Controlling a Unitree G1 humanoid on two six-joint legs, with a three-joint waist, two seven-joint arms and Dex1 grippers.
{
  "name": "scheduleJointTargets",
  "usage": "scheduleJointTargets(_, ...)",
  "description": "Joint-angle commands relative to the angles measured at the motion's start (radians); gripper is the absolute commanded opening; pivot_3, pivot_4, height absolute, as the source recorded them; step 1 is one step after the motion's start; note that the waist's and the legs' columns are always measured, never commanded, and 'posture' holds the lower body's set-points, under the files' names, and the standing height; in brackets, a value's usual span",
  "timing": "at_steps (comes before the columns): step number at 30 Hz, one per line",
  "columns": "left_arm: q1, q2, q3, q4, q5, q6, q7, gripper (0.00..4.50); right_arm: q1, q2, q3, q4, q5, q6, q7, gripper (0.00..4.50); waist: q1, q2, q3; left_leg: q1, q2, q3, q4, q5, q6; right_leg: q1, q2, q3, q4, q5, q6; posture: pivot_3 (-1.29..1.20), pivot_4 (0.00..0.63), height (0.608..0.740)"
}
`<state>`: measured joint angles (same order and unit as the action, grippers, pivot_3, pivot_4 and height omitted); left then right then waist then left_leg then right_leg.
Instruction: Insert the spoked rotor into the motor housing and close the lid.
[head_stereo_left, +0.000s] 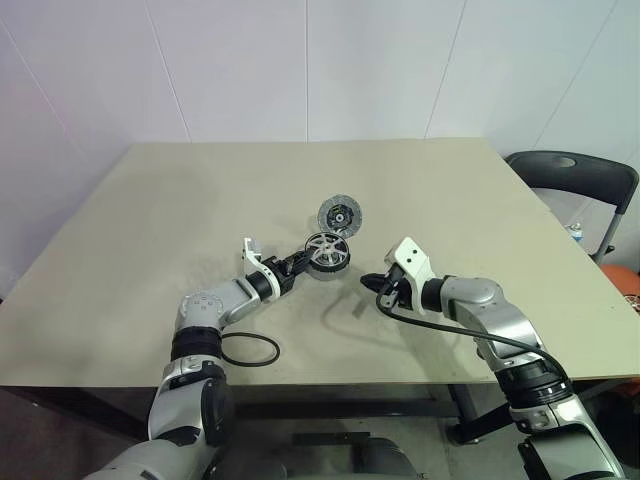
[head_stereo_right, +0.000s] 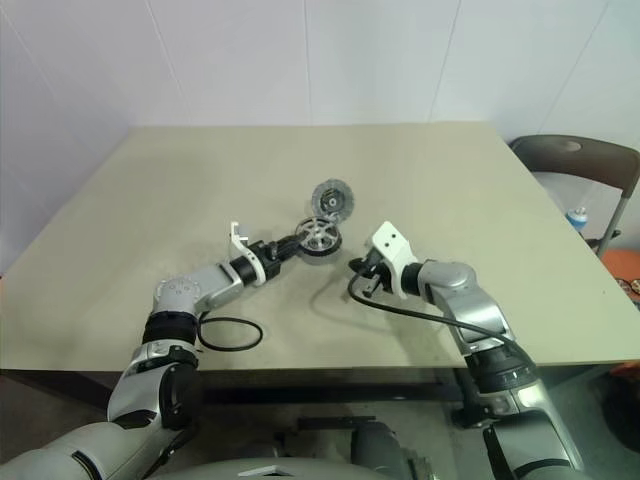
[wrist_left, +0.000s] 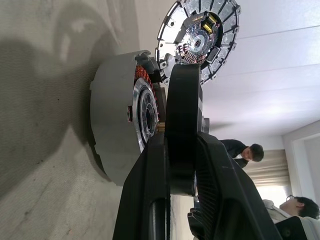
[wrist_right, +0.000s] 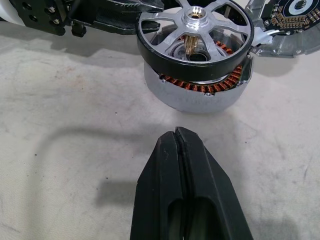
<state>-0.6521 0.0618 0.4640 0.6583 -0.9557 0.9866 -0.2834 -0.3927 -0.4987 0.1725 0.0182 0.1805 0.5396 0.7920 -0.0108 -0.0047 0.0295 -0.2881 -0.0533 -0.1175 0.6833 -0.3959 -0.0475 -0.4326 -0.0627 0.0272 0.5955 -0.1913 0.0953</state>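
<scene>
Near the bench (head_stereo_left: 140, 250) centre stands the housing (wrist_right: 192, 95), lid (head_stereo_left: 339, 214) raised behind; left claw (wrist_right: 131, 16) grips the rotor (wrist_right: 195, 37), tilted over the windings. Right claw (wrist_right: 178, 150), shut and empty, waits beside. Level the rotor, centre its shaft, then lower gently.

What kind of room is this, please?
Probably a lab or office workspace: a plain beige table against a white panelled wall, a black chair beside it, and a motor housing laid out for assembly.
</scene>
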Motion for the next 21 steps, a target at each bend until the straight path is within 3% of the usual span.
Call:
scheduleJointTargets(1, -0.030, 0.005, 0.007, -0.010, 0.004, -0.004, -0.018, 0.41, -0.008, 0.005, -0.029, -0.051, 0.021, -0.003, -0.005, 0.00, 0.000, 0.000, 0.000, 0.000, 0.000, 0.000, 0.000, 0.000, 0.000, 0.000, 0.000, 0.000, 0.000, 0.000, 0.000, 0.00, 0.000, 0.740)
scheduleJointTargets(2, -0.031, 0.005, 0.008, -0.010, 0.007, -0.005, -0.018, 0.41, -0.007, 0.006, -0.029, -0.052, 0.021, -0.002, -0.006, 0.00, 0.000, 0.000, 0.000, 0.000, 0.000, 0.000, 0.000, 0.000, 0.000, 0.000, 0.000, 0.000, 0.000, 0.000, 0.000, 0.00, 0.000, 0.740)
scheduleJointTargets(3, -0.032, 0.004, 0.008, -0.009, 0.010, -0.006, -0.018, 1.13, -0.007, 0.007, -0.029, -0.053, 0.022, -0.002, -0.007, 0.00, 0.000, 0.000, 0.000, 0.000, 0.000, 0.000, 0.000, 0.000, 0.000, 0.000, 0.000, 0.000, 0.000, 0.000, 0.000, 0.00, 0.000, 0.740)
scheduleJointTargets(10, -0.037, 0.001, 0.017, -0.010, 0.019, -0.025, -0.007, 3.33, -0.001, 0.011, -0.030, -0.059, 0.024, 0.003, -0.013, 0.00, 0.000, 0.000, 0.000, 0.001, 0.000, 0.000, 0.000, 0.000, 0.000, 0.001, 0.000, 0.000, 0.000, 0.000, 0.000, 0.00, 0.000, 0.740)
scheduleJointTargets(21, -0.027, 0.029, 0.013, -0.183, 0.007, 0.070, 0.117, 3.33, -0.009, 0.016, -0.022, -0.040, 0.019, -0.004, -0.011, 0.00, -0.001, 0.000, 0.000, 0.001, 0.000, 0.000, 0.000, 0.000, 0.000, 0.001, 0.000, 0.000, 0.000, 0.000, 0.000, 0.00, 0.000, 0.740)
